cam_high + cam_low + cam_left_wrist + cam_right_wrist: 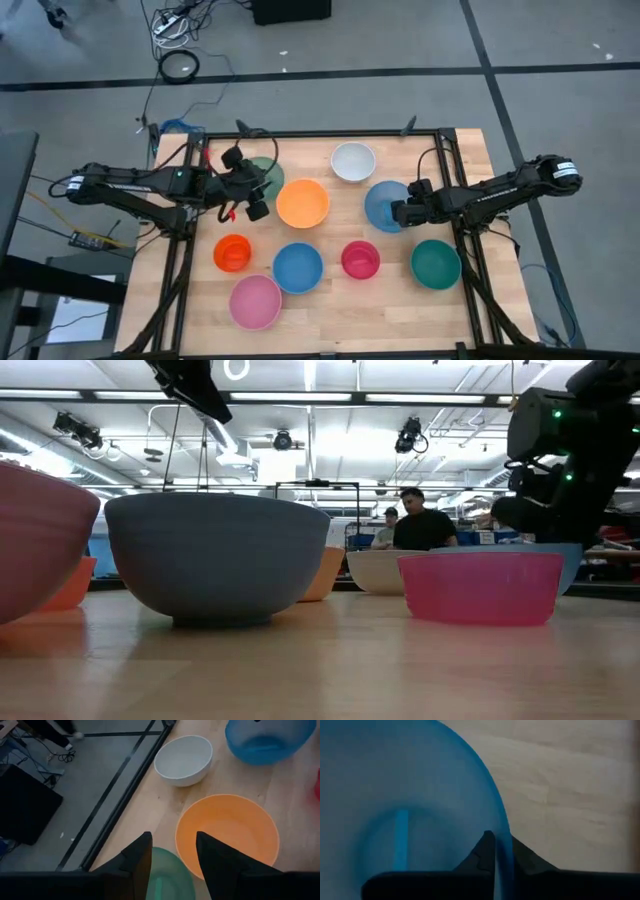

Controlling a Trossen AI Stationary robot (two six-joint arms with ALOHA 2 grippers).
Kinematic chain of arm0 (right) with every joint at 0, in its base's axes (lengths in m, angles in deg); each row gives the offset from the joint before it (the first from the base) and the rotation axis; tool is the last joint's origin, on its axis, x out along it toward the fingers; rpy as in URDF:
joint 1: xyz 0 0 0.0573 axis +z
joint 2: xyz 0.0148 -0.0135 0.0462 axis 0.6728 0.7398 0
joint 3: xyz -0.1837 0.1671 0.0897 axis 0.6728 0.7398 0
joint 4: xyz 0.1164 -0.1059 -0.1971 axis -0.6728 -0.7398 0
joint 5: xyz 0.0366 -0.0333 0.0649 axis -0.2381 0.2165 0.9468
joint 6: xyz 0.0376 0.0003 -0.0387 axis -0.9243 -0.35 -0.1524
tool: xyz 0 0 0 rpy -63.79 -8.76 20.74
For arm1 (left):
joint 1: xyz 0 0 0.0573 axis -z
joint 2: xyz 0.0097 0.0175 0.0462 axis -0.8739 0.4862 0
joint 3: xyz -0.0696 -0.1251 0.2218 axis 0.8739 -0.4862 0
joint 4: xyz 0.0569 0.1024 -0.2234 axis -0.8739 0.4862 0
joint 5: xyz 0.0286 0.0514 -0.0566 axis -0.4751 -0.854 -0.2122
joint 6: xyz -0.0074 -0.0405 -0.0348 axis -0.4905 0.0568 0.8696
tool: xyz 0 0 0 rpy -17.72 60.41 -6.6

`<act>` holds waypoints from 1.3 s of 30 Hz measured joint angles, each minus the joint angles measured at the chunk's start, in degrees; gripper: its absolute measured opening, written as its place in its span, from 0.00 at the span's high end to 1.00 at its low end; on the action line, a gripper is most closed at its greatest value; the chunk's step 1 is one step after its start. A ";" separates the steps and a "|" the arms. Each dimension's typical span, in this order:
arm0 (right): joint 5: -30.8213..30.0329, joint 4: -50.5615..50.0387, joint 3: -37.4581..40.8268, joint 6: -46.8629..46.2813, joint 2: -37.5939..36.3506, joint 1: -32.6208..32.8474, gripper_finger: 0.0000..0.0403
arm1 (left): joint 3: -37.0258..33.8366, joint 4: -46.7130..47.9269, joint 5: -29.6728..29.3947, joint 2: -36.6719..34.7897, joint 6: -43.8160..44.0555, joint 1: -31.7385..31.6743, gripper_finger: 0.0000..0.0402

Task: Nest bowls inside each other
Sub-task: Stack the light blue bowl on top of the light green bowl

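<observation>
Several bowls stand mouth up on the wooden table [330, 320]. They are white [352, 161], orange [302, 203], teal [435, 263], magenta-red [360, 259], blue [297, 267], pink [255, 301] and orange-red [232, 252]. My right gripper [502, 857] is shut on a light blue bowl [383, 203] at centre right. My left gripper [172, 857] hangs open above a sage green bowl [167, 880], next to the orange bowl [227, 832], and touches nothing. My right gripper pinches the light blue bowl's rim [503, 837] on the side toward the table's right edge. One finger [484, 852] is inside the bowl and the other [526, 859] outside. The fingers slant down from the right. The bowl stays upright, mouth up.
Black frame rails [465, 250] run along the table's left, right and far edges. Another rail runs along the near edge. People sit in the room beyond the table [420, 525].
</observation>
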 joint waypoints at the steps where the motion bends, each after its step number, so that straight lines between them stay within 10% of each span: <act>1: -0.46 -0.25 -0.43 0.72 -0.28 -0.26 0.98 | 0.00 0.53 -0.71 -0.76 0.32 0.00 0.60; 10: -4.66 3.08 -9.69 11.33 -4.74 -0.28 1.00 | 0.00 4.48 -0.12 -11.93 5.59 1.00 0.60; 16: -4.97 28.86 -15.48 30.76 -2.46 -1.32 1.00 | 0.00 0.19 1.42 -15.56 4.29 2.32 0.60; 23: -0.67 50.59 -26.50 51.06 9.90 -5.38 1.00 | -0.02 -2.63 1.38 -16.31 4.30 2.32 0.60; 39: 9.30 51.85 -60.65 63.35 44.61 -13.89 1.00 | -0.08 -15.45 7.20 -19.92 8.47 2.34 0.60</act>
